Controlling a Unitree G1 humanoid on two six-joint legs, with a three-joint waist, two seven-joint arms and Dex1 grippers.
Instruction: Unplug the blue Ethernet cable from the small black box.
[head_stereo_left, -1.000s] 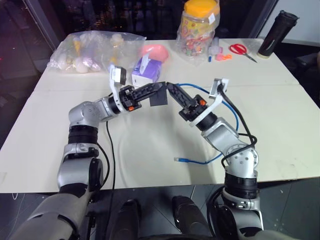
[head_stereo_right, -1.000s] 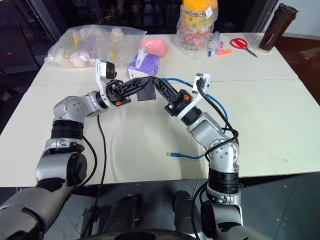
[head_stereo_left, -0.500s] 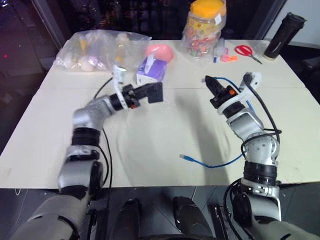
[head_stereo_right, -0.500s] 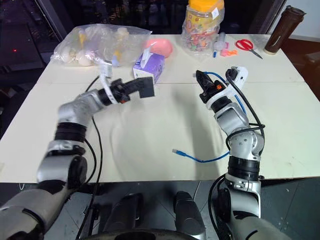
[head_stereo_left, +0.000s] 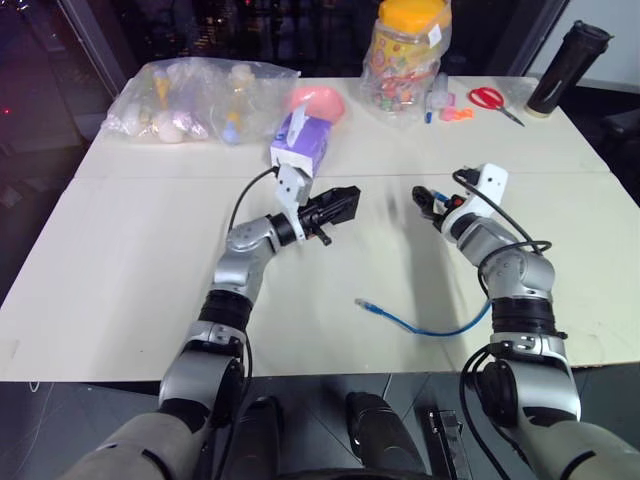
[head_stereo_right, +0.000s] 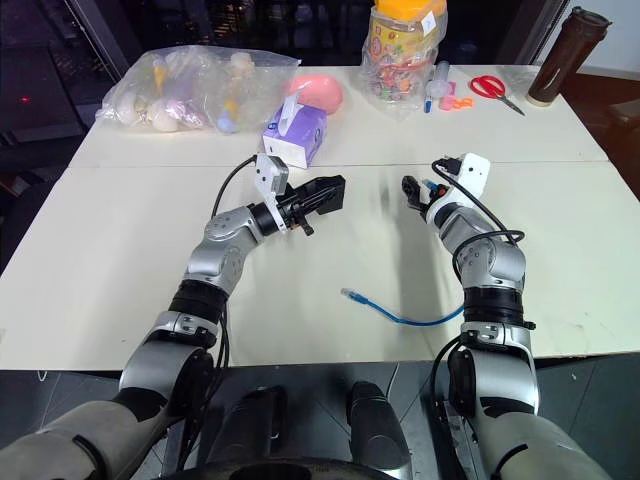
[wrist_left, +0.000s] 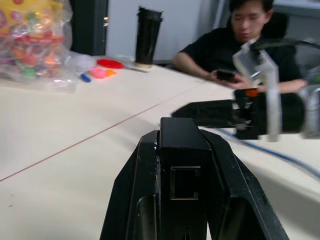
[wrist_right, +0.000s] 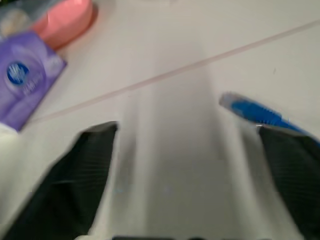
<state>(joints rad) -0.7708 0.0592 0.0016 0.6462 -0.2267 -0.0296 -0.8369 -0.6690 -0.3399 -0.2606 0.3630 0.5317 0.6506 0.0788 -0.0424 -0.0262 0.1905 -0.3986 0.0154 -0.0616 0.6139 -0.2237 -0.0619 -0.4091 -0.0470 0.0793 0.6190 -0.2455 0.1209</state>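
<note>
Clamped tight on the small black box (wrist_left: 184, 165), the left gripper (head_stereo_left: 345, 204) holds it above the middle of the table (head_stereo_left: 140, 250), arm stretched out and pointing toward the right side. From the left wrist view, the box sits squarely between the two black fingers with an empty socket facing out, no plug in it. Across the gap, the right gripper (head_stereo_left: 424, 202) has its fingers spread wide; the right wrist view shows both fingers (wrist_right: 65, 175) far apart with bare tabletop between them. That right forearm reaches forward over the right half of the table, wrist bent slightly down, gripper aimed back toward the left one.

And the blue Ethernet cable (head_stereo_left: 425, 328): free of the box! One plugged end lies on the table near the front edge, between the two arms, and the cord curves right toward the right elbow. Another stretch of it shows just beside the right gripper's finger.

Farther back: a purple tissue box (head_stereo_left: 300, 142), a pink object (head_stereo_left: 318, 101), a clear bag (head_stereo_left: 185, 95), a candy jar (head_stereo_left: 408, 50), red scissors (head_stereo_left: 490, 99), and a black bottle (head_stereo_left: 567, 68). A seated person (wrist_left: 245, 45) appears beyond the table.
</note>
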